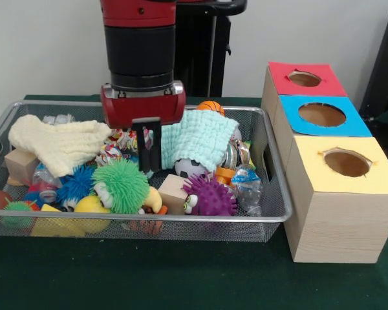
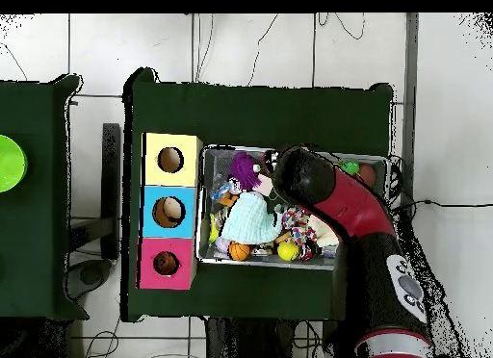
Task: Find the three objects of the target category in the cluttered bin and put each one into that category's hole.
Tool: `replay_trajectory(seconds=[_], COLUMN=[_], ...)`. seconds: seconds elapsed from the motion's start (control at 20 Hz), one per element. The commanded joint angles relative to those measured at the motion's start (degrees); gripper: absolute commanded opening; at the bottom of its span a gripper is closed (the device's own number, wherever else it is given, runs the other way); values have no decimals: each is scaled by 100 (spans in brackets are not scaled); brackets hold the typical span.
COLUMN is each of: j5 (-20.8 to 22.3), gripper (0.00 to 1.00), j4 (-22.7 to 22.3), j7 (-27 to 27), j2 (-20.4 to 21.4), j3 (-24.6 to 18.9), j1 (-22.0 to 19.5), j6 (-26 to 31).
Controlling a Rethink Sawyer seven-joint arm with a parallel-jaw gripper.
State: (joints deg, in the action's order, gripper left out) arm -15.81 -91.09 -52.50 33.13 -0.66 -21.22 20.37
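Note:
The wire mesh bin (image 1: 181,219) stands on the green table, full of toys; it also shows in the overhead view (image 2: 204,205). My gripper (image 1: 149,158) hangs from the red and black arm and reaches down into the middle of the bin, between a cream knitted cloth (image 1: 58,143) and a mint knitted cloth (image 1: 200,139). No plush animal shows clearly; they are hidden in the clutter. The red-topped hole (image 1: 304,79) is the farthest box in the front view and shows empty in the overhead view (image 2: 166,264).
The blue-topped hole (image 1: 322,114) and the yellow-topped hole (image 1: 346,163) stand beside the bin. In the bin lie a green spiky ball (image 1: 119,184), a purple spiky ball (image 1: 210,197), a wooden block (image 1: 173,192), a small basketball (image 1: 210,106) and a soccer ball (image 1: 191,168).

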Motion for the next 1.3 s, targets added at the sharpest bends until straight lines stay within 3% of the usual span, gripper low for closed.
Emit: replay_trajectory(seconds=[0.05, 0.35, 0.6, 0.65, 0.85, 1.3], j5=[580, 877, 1092, 1116, 1464, 1800], gripper=[0, 0, 0, 0, 0, 0], j4=[-591, -667, -689, -563, -587, -132], j7=[-497, -605, -670, -731, -741, -877], j2=[-369, -577, -659, -769, -971, -1222], j3=[-1071, -1373, -1379, -1028, -917, 199], j1=[-434, -797, -895, -711, -795, -122], j6=[-544, -836, -957, -704, -1046, -255])
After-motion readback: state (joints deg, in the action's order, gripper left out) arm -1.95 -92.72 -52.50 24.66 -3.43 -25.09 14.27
